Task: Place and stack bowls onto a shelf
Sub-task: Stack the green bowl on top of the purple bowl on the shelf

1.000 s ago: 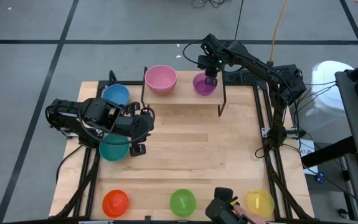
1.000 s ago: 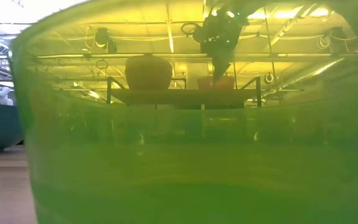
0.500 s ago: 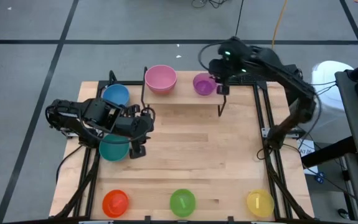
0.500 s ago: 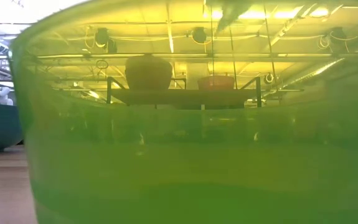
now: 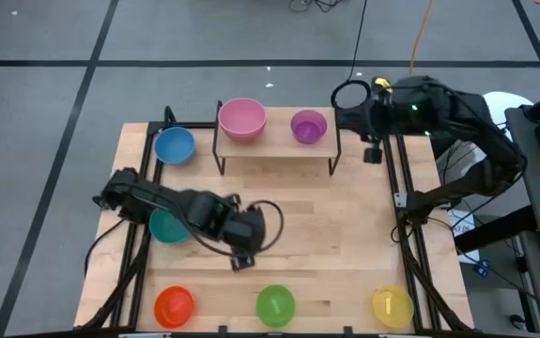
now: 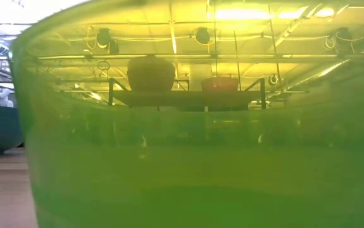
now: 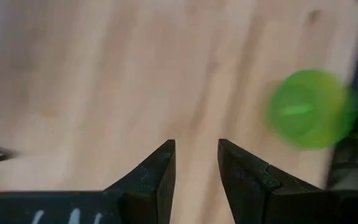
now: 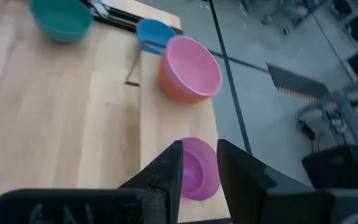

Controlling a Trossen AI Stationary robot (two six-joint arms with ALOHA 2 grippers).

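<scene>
The shelf (image 5: 274, 145) stands at the table's far side with a pink bowl (image 5: 242, 119) and a purple bowl (image 5: 308, 126) standing on it side by side. A blue bowl (image 5: 174, 145) and a teal bowl (image 5: 164, 226) sit on the table at the left. Orange (image 5: 174, 305), green (image 5: 275, 305) and yellow (image 5: 392, 305) bowls line the near edge. My left gripper (image 5: 241, 260) hangs open over bare table, between the teal and green bowls (image 7: 309, 109). My right gripper (image 5: 373, 152) is open, raised beyond the shelf's right end, clear of the purple bowl (image 8: 198, 169).
Black frame rails run along the table's left (image 5: 143, 235) and right (image 5: 403, 216) sides. The green bowl (image 6: 188, 158) fills the low view; the shelf (image 6: 185, 95) shows through it. Bare wood lies in the table's middle (image 5: 326, 235).
My right gripper has drawn away from the purple bowl, rising and going toward the table's right edge; the bowl stays on the shelf. My left gripper has gone from beside the teal bowl toward the near edge and the right, sinking toward the green bowl.
</scene>
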